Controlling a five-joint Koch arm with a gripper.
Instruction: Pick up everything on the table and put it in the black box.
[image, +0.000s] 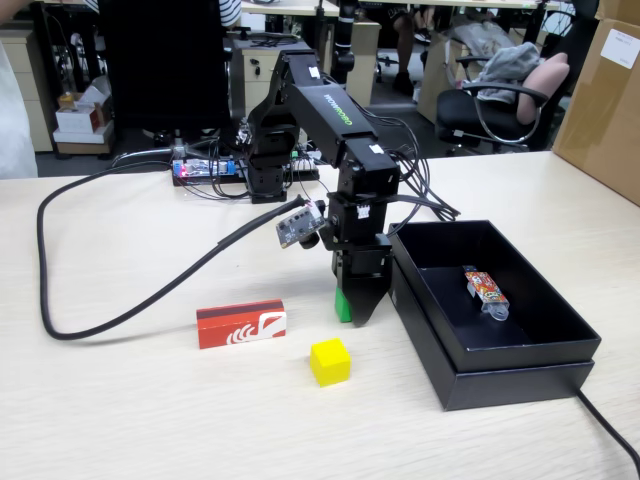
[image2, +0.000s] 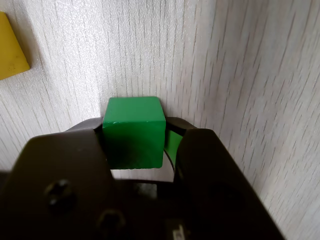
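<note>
**Wrist view: green cube between the jaws, lift not yet made**

The wrist view shows the green cube sitting between the two dark jaws of the gripper, one jaw against each side face, so it reads as clamped on the cube. The pale worktop fills the rest of that view, and a corner of the yellow cube shows at 10 o'clock.

In the fixed view the gripper points straight down just beside the box, with the green cube low at the worktop; whether it has cleared the surface I cannot tell. From the gripper, the yellow cube lies near at 7 o'clock and the red block further off at 9 o'clock. The box is at 3 o'clock and already holds a small patterned tube.

The step in hand looks like the grasp of the first of three items. Next, I judge, the arm must raise the cube above the box's rim, swing toward 3 o'clock, and let go over bare floor clear of the tube. Two items remain.
</note>
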